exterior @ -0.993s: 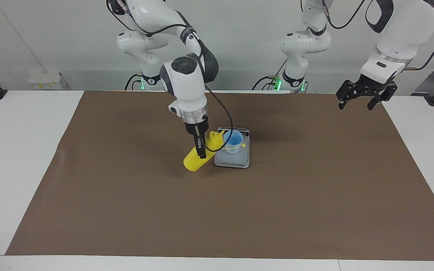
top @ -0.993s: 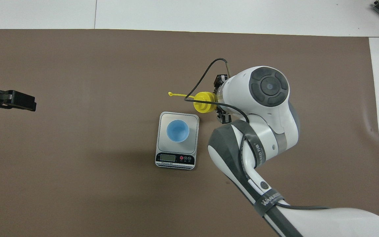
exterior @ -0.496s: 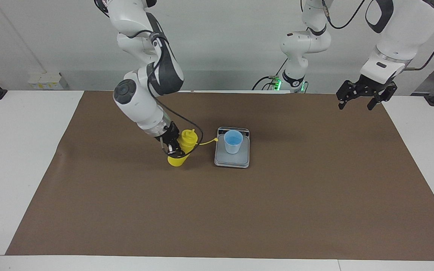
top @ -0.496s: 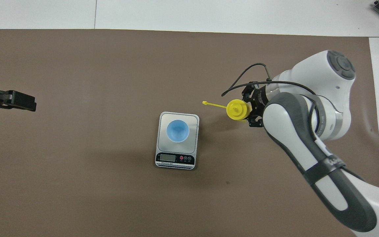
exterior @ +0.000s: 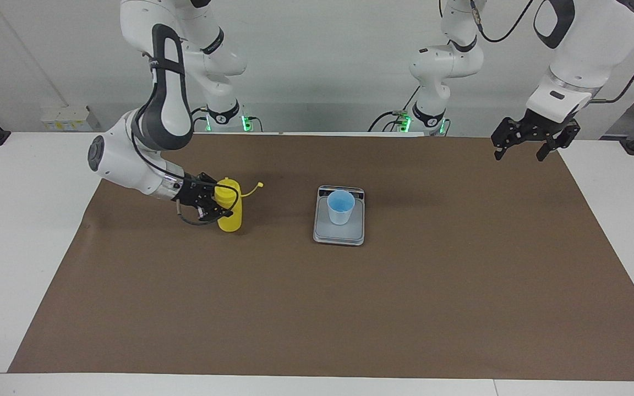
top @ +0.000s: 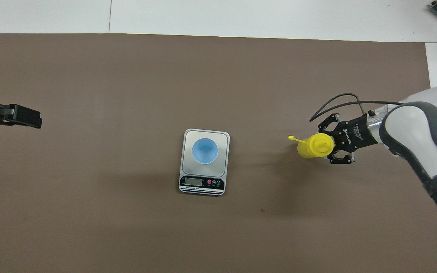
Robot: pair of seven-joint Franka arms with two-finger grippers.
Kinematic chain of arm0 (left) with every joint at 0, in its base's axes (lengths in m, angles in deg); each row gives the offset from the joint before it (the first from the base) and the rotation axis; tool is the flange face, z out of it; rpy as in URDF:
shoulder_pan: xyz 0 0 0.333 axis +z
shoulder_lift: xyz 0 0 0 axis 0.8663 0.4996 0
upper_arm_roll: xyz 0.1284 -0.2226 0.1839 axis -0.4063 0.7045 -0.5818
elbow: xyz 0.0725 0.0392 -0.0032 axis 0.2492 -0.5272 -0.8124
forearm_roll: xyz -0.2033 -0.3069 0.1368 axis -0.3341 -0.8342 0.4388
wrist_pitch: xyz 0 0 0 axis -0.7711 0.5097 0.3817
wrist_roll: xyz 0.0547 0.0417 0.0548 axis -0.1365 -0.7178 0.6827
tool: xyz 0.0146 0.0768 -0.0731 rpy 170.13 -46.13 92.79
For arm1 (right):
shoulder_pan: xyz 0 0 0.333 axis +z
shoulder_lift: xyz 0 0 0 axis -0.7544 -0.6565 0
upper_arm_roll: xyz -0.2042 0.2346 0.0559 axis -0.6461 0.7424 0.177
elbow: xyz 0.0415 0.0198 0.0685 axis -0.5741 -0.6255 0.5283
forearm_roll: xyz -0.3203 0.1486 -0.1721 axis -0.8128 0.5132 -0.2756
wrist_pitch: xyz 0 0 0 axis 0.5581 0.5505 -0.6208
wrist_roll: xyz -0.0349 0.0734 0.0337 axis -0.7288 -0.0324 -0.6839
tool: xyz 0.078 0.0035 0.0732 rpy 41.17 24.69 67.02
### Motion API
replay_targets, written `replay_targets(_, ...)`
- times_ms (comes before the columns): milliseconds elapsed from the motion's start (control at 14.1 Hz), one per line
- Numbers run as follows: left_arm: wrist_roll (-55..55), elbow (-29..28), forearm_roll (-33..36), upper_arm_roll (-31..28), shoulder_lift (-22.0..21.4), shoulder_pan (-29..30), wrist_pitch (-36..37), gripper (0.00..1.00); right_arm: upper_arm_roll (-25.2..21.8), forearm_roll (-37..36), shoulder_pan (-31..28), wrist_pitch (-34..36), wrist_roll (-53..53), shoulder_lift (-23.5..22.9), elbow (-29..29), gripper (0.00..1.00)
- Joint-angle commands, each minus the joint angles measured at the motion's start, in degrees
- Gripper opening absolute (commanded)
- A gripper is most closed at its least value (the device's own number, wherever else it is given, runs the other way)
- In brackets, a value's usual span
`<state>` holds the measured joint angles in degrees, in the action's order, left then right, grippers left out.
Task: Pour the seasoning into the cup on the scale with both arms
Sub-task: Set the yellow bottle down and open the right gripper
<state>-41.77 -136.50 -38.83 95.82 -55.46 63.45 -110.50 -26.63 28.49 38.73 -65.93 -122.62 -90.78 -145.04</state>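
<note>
My right pincer (exterior: 213, 203) is pinching the seasoning (exterior: 229, 212), a yellow squeeze bottle, around its upper body just under the domed top; the bottle stands upright with its base on or just above the brown mat (exterior: 317, 308), I cannot tell which, and its small tethered cap sticks out sideways toward the scale (exterior: 339, 234). From overhead I see the same grip at the right arm's end of the surface (top: 241, 15), with white lettering on the pincer's black body that I cannot read. The bottle is well apart from the scale, which lies near the middle of the mat with its dark display strip on the edge nearer to the robots; on that strip I make out a pale display window, a red button and two more round buttons, plus a line of small print that is too fine for me to read. The cup (exterior: 340, 207), light blue, stands upright on the weighing plate, in the half of the plate away from the display. My left pincer (exterior: 535, 142) waits with its fingers spread, hanging over the mat's side at the left arm's end, about midway between the robots' edge and the far edge of the surface
</note>
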Motion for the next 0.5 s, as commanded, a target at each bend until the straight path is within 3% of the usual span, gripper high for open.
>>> replay_targets(0,-0.31,-1.83,-0.74,-1.07,-1.60,-0.87,-0.53,1.00,0.76,4.07,-5.21,2.02,3.80,2.10,-3.44,0.00)
replay_targets(142,-0.31,-1.92,-0.74,-1.07,-1.60,-0.87,-0.27,1.00,0.67,4.17,-6.55,2.72,6.95,1.40,-3.71,0.00)
replay_targets(213,-0.31,-1.83,-0.74,-1.07,-1.60,-0.87,-0.44,1.00,0.58,4.17,-6.46,2.29,7.58,1.48,-4.49,0.08)
replay_targets(284,-0.48,-1.92,-0.74,-1.07,-1.60,-0.70,-0.53,1.00,0.58,4.09,-5.77,1.59,7.24,1.48,-4.76,0.82)
replay_targets(355,-0.48,-1.92,-0.74,-1.07,-1.60,-0.61,-0.79,1.00,0.50,3.74,-5.50,1.06,6.97,1.48,-4.68,1.00)
replay_targets(426,-0.40,-1.92,-0.74,-1.07,-1.51,-0.61,-0.62,1.00,0.50,3.39,-5.58,0.97,6.97,1.39,-4.50,1.00)
